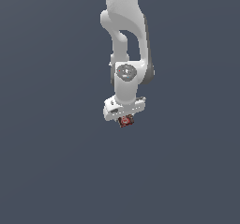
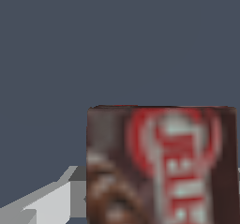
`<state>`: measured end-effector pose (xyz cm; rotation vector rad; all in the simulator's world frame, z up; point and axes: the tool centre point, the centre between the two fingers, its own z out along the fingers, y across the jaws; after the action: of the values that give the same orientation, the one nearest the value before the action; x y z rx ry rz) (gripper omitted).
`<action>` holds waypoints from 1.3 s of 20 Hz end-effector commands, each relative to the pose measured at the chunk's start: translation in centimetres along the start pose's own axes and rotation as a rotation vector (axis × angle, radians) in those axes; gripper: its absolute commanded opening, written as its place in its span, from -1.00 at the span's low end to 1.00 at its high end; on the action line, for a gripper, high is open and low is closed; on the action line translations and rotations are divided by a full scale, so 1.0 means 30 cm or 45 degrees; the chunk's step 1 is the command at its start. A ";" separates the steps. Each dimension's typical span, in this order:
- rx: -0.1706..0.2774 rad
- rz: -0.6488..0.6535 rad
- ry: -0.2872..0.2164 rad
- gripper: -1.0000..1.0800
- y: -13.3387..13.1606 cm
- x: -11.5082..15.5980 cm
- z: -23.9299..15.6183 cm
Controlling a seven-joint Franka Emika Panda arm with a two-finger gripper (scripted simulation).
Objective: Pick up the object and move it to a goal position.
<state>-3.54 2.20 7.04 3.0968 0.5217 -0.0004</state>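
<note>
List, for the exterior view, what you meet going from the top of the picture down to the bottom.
Arm → wrist joint with its round grey cap → gripper → small red-brown box at the fingertips → bare grey background below.

Small dark red-brown box (image 1: 125, 121) with red-white label, tilted, between the fingers.

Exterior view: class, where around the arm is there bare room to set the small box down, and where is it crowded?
Bare grey surface lies on both sides of the arm and below the gripper. Crowded only at the gripper, where the box sits.
</note>
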 end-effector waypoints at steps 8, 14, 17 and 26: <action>0.001 -0.001 0.001 -1.00 0.114 -0.074 -0.316; 0.003 -0.002 0.002 -1.00 0.197 -0.126 -0.548; 0.003 -0.002 0.002 -1.00 0.238 -0.151 -0.659; 0.003 -0.002 0.002 -1.00 0.351 -0.211 -0.958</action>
<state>-5.93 -9.23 34.46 3.0988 0.5234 0.0040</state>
